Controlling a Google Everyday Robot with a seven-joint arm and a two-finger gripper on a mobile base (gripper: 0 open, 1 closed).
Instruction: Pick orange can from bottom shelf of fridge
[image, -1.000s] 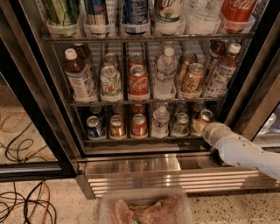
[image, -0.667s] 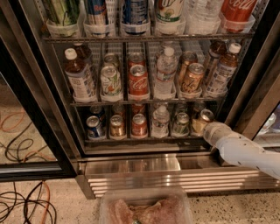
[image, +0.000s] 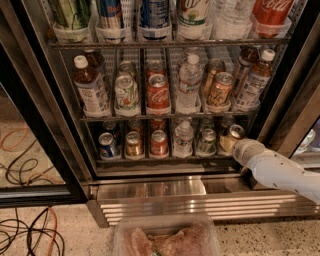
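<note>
The fridge (image: 45, 115) stands open with wire racks of drinks. On the bottom shelf (image: 165, 159) the orange can (image: 230, 137), short with a silver top, stands in the rightmost lane. My gripper (image: 242, 146) is at the end of the white arm (image: 280, 172), which reaches in from the lower right. The gripper sits right against the orange can's right front side. Its tip is hidden behind the arm's rounded end.
Also on the bottom shelf are a blue can (image: 107, 145), a golden can (image: 134, 144), a small red can (image: 159, 143), a water bottle (image: 183, 138) and a greenish can (image: 206, 141). A taller orange can (image: 220, 90) stands on the rack above. Cables (image: 25, 235) lie on the floor at left.
</note>
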